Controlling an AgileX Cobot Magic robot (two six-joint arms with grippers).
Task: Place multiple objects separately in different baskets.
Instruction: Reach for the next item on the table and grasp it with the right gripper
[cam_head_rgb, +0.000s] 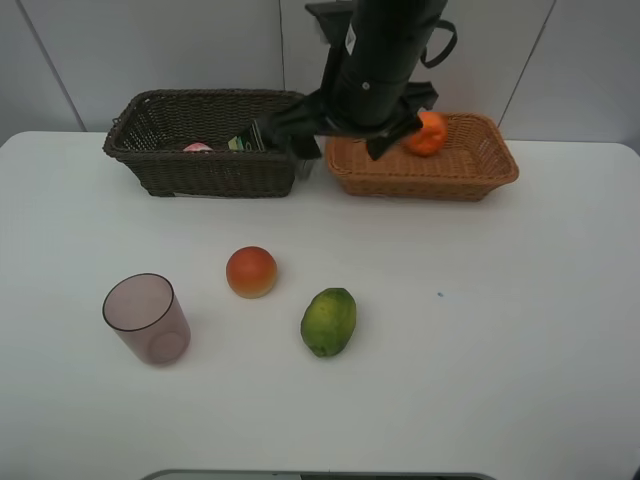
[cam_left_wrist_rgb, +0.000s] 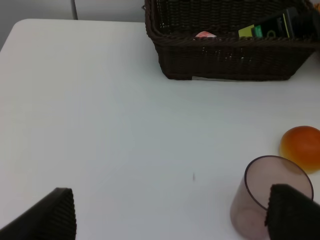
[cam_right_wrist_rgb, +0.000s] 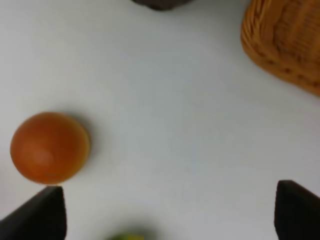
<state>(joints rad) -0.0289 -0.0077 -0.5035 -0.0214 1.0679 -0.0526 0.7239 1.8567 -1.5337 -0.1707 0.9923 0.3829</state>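
An orange (cam_head_rgb: 428, 133) lies in the light basket (cam_head_rgb: 430, 172). The dark basket (cam_head_rgb: 200, 168) (cam_left_wrist_rgb: 225, 60) holds a pink bottle (cam_head_rgb: 197, 148) (cam_left_wrist_rgb: 204, 35) and a dark green bottle (cam_head_rgb: 243, 142) (cam_left_wrist_rgb: 270, 27). On the table stand a red-orange fruit (cam_head_rgb: 251, 271) (cam_left_wrist_rgb: 301, 148) (cam_right_wrist_rgb: 49, 146), a green oval fruit (cam_head_rgb: 329, 321) and an upright purple-pink cup (cam_head_rgb: 147, 318) (cam_left_wrist_rgb: 270, 197). My right gripper (cam_head_rgb: 345, 140) (cam_right_wrist_rgb: 165, 215) hangs open and empty, high between the baskets. My left gripper (cam_left_wrist_rgb: 170, 220) is open and empty, high beside the cup; the exterior view does not show it.
The white table (cam_head_rgb: 480, 330) ends in a rounded edge at the left and right. A grey wall (cam_head_rgb: 150, 50) rises close behind both baskets. The light basket's corner (cam_right_wrist_rgb: 290, 45) shows in the right wrist view.
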